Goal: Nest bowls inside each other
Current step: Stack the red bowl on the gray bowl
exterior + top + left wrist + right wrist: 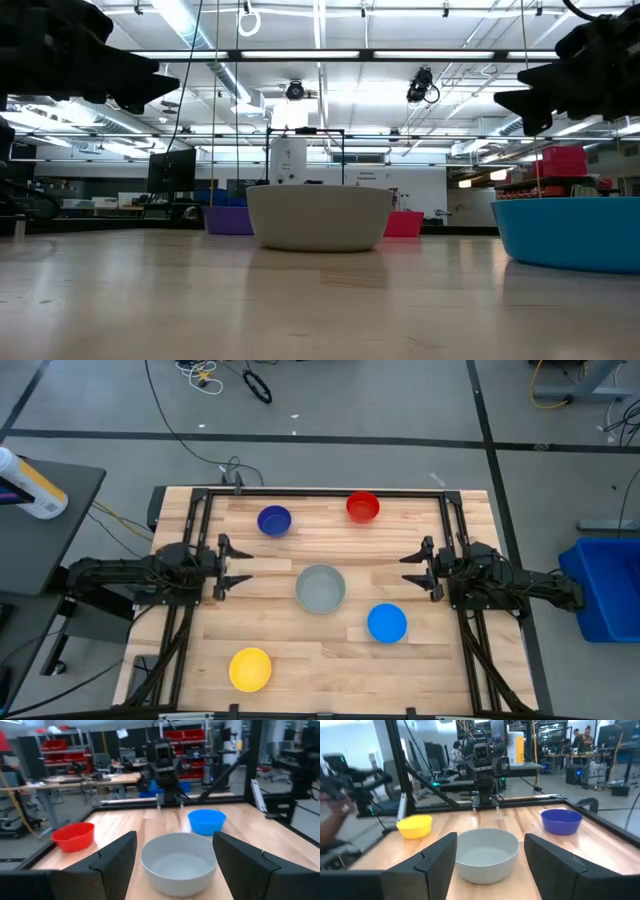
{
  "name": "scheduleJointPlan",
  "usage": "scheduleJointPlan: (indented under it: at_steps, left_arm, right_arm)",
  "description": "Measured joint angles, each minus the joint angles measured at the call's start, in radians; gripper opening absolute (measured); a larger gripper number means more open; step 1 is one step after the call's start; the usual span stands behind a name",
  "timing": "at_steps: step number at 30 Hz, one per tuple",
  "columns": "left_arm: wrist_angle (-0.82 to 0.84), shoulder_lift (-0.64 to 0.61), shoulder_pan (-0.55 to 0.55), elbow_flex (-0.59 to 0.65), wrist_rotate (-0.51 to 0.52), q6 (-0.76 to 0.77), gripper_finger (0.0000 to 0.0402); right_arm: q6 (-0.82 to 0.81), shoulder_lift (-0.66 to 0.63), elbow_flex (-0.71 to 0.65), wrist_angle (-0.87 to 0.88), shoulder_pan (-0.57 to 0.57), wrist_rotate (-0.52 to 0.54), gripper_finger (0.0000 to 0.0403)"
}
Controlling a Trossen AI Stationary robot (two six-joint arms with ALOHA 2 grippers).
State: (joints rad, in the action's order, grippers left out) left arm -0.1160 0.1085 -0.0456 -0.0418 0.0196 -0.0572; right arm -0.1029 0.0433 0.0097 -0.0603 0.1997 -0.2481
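Both grippers sit with jaws wide and nothing in them: my left gripper [222, 566] at the table's left edge, my right gripper [424, 568] at the right edge, facing each other. Between them, at the middle of the wooden table [300, 650], stands the round grey plastic bowl [320, 588]. I see the light blue bowl [387, 623] near-right, yellow bowl [250, 669] near-left, dark blue bowl [274, 520] far-left, red bowl [362, 507] far-right, all apart.
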Motion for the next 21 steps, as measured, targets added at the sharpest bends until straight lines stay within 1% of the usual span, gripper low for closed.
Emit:
scheduleJointPlan:
  at_steps: [5,7,9,13,18,21]
  left_arm:
    - [-0.008,0.001,0.000,0.000,0.104,0.006,0.0268]
    - [-0.004,0.003,0.000,0.000,0.121,0.006,0.0268]
    - [-0.001,0.003,0.000,0.000,0.122,0.008,0.0268]
    - [0.024,0.003,0.000,0.000,0.124,0.009,0.0268]
    - [0.082,0.003,0.000,0.000,0.141,0.009,0.0268]
    - [0.103,0.003,0.000,0.000,0.149,0.009,0.0268]
  right_arm:
    - [-0.186,0.000,0.000,-0.009,0.000,0.002,0.0253]
    - [-0.204,0.000,0.000,-0.033,0.000,0.003,0.0256]
    - [-0.210,0.000,0.000,-0.058,0.000,0.003,0.0259]
    - [-0.282,0.000,0.000,-0.081,0.000,0.003,0.0264]
    - [-0.288,0.001,0.000,-0.079,0.000,0.009,0.0270]
    - [-0.373,0.001,0.000,-0.056,0.000,0.034,0.0269]
